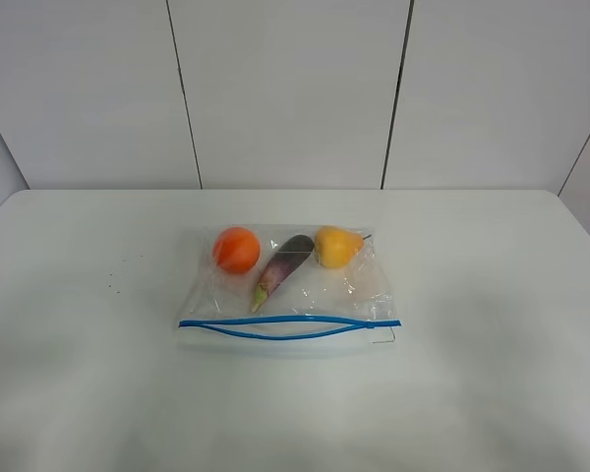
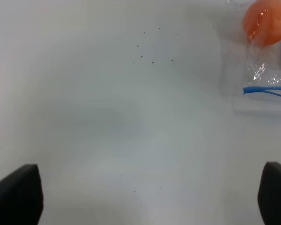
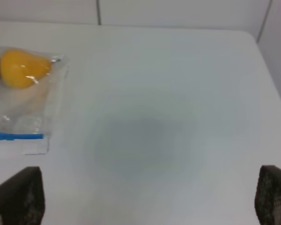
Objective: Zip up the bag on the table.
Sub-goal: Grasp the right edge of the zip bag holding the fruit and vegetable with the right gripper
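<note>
The clear bag (image 1: 364, 287) lies flat in the middle of the white table (image 1: 501, 315). Its blue zipper strip (image 1: 287, 327) runs along the near edge, and the two tracks bow apart in the middle. Inside are an orange (image 1: 236, 249), a purple eggplant (image 1: 282, 267) and a yellow pear (image 1: 336, 246). Neither arm shows in the high view. My left gripper (image 2: 145, 197) stands open over bare table, left of the bag's orange corner (image 2: 264, 70). Over bare table to the right of the bag's pear corner (image 3: 33, 108), my right gripper (image 3: 145, 197) is open too. Nothing is between either pair of fingers.
A pale panelled wall (image 1: 290, 88) rises behind the table's far edge. A few dark specks (image 1: 113, 288) mark the tabletop left of the bag. The table's right edge and rounded corner (image 3: 255, 40) lie beyond my right gripper.
</note>
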Controlling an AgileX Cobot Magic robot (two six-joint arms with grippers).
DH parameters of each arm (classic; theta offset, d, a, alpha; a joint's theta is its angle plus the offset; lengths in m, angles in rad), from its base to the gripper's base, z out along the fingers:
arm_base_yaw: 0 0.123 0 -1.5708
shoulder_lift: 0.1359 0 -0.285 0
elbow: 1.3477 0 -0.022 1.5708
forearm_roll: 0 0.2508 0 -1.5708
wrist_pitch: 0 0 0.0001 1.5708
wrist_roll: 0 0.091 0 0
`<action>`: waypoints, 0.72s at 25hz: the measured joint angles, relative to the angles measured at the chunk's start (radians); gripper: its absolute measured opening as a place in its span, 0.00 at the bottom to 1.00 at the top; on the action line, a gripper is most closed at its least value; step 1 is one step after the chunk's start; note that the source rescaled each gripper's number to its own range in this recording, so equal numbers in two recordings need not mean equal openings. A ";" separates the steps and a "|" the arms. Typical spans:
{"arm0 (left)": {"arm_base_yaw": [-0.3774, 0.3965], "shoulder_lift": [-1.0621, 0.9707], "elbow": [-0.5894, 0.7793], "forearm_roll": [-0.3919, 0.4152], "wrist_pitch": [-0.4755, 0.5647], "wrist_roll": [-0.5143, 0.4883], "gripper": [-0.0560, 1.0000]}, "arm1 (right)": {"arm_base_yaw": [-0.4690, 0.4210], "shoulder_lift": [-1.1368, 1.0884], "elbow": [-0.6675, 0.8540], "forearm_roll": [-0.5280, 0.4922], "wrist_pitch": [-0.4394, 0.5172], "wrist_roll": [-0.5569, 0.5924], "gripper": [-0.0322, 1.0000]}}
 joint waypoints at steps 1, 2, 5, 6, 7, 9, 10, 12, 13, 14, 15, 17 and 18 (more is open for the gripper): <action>0.000 0.000 0.000 0.000 0.000 0.000 1.00 | 0.000 0.000 0.000 0.003 0.000 0.000 1.00; 0.000 0.000 0.000 0.000 0.000 0.000 1.00 | 0.000 0.000 0.000 0.010 0.000 0.003 1.00; 0.000 0.000 0.000 0.000 0.000 0.000 1.00 | 0.000 0.000 -0.002 0.031 -0.011 0.015 1.00; 0.000 0.000 0.000 0.000 0.000 0.000 1.00 | 0.000 0.005 -0.004 0.031 -0.021 0.018 1.00; 0.000 0.000 0.000 0.000 0.000 0.000 1.00 | 0.000 0.017 -0.012 0.031 -0.023 0.018 1.00; 0.000 0.000 0.000 0.000 0.000 0.000 1.00 | 0.000 0.079 -0.034 0.032 -0.023 0.019 1.00; 0.000 0.000 0.000 0.000 0.000 0.000 1.00 | 0.000 0.117 -0.045 0.034 -0.025 0.019 1.00; 0.000 0.000 0.000 0.000 0.000 0.000 1.00 | 0.000 0.228 -0.072 0.047 -0.046 0.022 1.00; 0.000 0.000 0.000 0.000 0.000 0.000 1.00 | 0.000 0.291 -0.083 0.060 -0.068 0.022 1.00; 0.000 0.000 0.000 0.000 0.000 0.000 1.00 | 0.000 0.345 -0.088 0.076 -0.093 0.022 1.00; 0.000 0.000 0.000 0.000 0.000 0.000 1.00 | 0.000 0.410 -0.092 0.098 -0.124 0.018 1.00; 0.000 0.000 0.000 0.000 0.000 0.000 1.00 | 0.000 0.537 -0.094 0.152 -0.187 -0.018 1.00; 0.000 0.000 0.000 0.000 0.000 0.000 1.00 | 0.000 0.610 -0.094 0.178 -0.212 -0.040 1.00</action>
